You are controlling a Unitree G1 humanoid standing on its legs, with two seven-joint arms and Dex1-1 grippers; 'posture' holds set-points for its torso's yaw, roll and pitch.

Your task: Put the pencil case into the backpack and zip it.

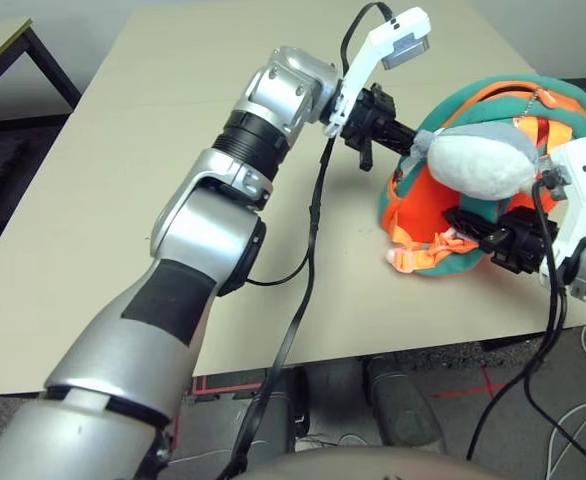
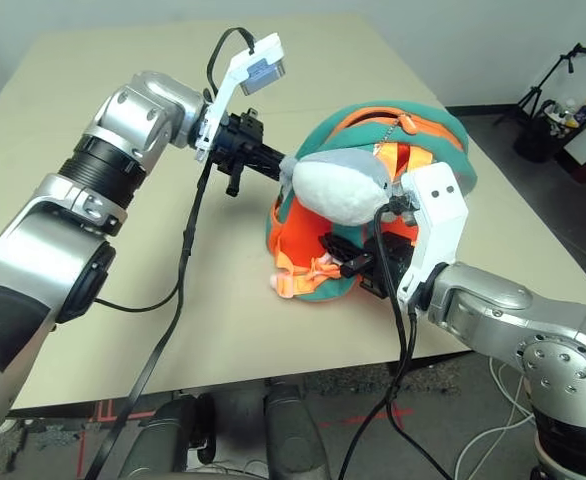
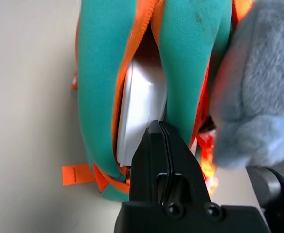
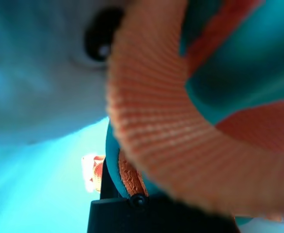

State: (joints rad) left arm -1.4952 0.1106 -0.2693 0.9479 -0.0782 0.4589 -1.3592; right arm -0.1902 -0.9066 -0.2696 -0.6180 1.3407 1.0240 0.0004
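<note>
The left pincer (image 3: 160,123) is closed, its tips at the unzipped mouth of the backpack (image 3: 101,87); whether it pinches anything is unclear. Just ahead of those tips, the white pencil case (image 3: 142,99) sits inside the bag. The right pincer (image 2: 329,248) is at the backpack's front, below the plush figure (image 2: 341,187); its opening and hold cannot be told.

The pale beige tabletop (image 1: 173,180) is lit brightly and evenly, and only soft shadow is cast beneath the arms. In the left wrist view, a white glare patch is thrown back by the glossy white hard case (image 3: 143,97) just above the centre. In the right wrist view, the ribbed orange strap (image 4: 147,121) is blurred, and brightness is concentrated toward eight o'clock.
</note>
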